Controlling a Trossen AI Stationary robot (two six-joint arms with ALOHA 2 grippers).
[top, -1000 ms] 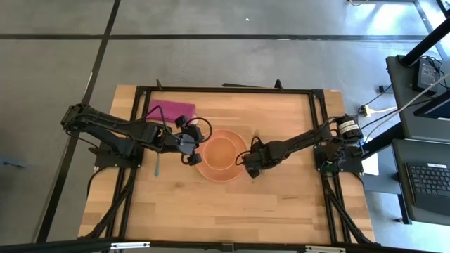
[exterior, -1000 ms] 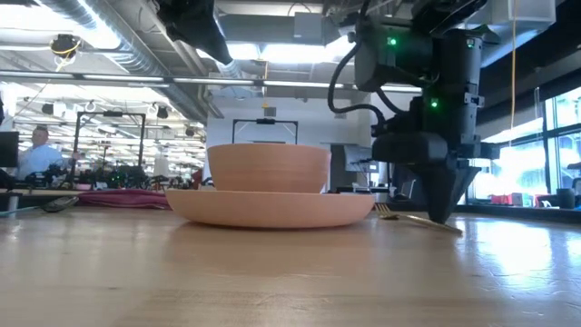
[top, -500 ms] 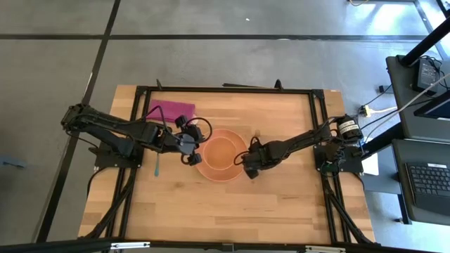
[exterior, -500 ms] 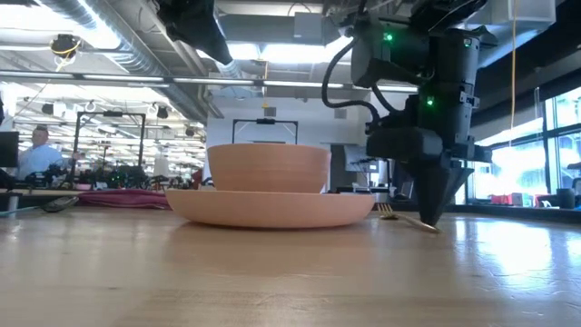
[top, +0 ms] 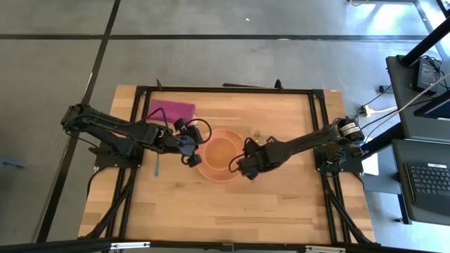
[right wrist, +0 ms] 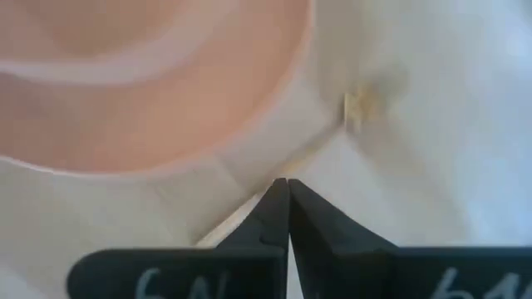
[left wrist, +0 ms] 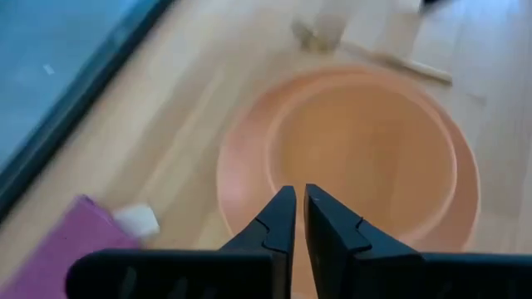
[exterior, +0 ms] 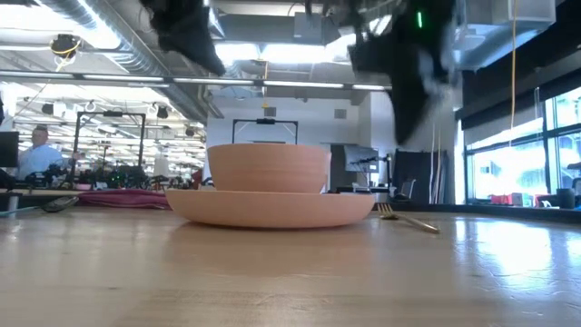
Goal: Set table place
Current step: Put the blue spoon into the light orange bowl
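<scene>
Light-wood table (top: pixel 232 204) inside a black rail frame, carrying a place setting in progress. Peach bowl (exterior: pixel 269 168) seated centrally on peach plate (exterior: pixel 270 208) near the table's middle, forming the anchor around which the cutlery is arranged. Gold fork (exterior: pixel 407 218) flat on the wood just beside the plate rim on the right arm's side, apart from the plate, tines toward the plate in the low view. Right gripper (right wrist: pixel 288 218) raised above the fork and the plate edge, fingers (right wrist: pixel 320 237) pressed together on nothing, consistent with a completed fork placement; fork handle probably the pale strip running under the fingertips in the right wrist view, though too blurred there to confirm. Left gripper (left wrist: pixel 294 218) above the plate's opposite edge, fingers (left wrist: pixel 270 228) nearly together, empty, aimed across the bowl. Purple napkin (top: pixel 171 109) at the far left corner region, well apart from the plate, and a teal utensil (top: pixel 157 166) on the wood beneath the left arm: both judged not yet set beside the plate, so left side of the setting outstanding. Person seated far off in the room behind the table.
</scene>
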